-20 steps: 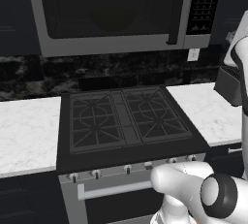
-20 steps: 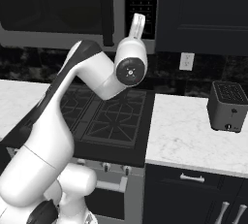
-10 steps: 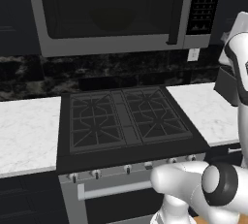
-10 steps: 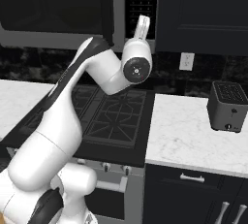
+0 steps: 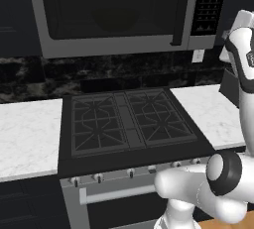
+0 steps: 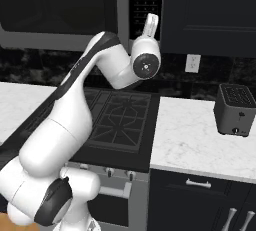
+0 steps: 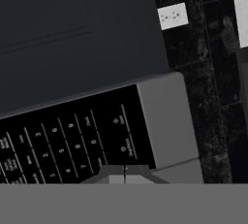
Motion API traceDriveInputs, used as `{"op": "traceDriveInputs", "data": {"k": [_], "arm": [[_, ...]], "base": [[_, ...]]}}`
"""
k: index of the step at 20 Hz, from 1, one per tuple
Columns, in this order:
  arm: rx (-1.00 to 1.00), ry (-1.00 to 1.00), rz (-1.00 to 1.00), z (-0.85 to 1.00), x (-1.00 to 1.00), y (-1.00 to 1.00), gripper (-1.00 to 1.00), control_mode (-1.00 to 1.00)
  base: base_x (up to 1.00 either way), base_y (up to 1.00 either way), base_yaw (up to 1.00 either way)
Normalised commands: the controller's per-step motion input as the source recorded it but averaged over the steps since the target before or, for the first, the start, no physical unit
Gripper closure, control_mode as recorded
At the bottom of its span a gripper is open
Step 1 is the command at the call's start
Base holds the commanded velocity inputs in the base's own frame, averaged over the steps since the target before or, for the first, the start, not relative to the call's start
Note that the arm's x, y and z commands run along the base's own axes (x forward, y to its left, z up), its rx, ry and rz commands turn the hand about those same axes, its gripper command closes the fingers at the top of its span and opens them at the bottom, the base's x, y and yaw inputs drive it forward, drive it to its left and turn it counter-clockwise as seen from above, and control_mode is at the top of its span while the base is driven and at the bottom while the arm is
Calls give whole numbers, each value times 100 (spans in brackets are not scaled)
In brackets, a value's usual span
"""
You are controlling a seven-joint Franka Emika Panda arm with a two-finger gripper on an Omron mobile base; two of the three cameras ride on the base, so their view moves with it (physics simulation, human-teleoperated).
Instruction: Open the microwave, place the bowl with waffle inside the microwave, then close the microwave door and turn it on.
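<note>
Your gripper [image 7: 125,173] hangs with its jaws pressed fully together and empty, right in front of the black button panel [image 7: 63,140] at the right end of the microwave [image 5: 119,15]. The microwave door [image 5: 111,7] sits flush and closed, its dark vertical handle [image 5: 175,10] next to the panel. You can make out a faint round shape behind the dark glass, too dim to identify. Below lies the stove [image 5: 131,124]; a toaster [image 6: 236,110] stands on the counter [image 6: 200,142].
</note>
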Motion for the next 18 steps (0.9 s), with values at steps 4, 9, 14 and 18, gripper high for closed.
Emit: {"op": "traceDriveInputs", "data": {"k": [4, 9, 14, 18], "arm": [[0, 0, 0, 0, 33, -3, 100, -100], [0, 0, 0, 0, 34, 0, 100, -100], [0, 0, 0, 0, 42, 0, 100, -100], [0, 0, 0, 0, 48, 0, 100, -100]], "base": [[0, 0, 0], [0, 0, 0], [0, 0, 0], [0, 0, 0]]}}
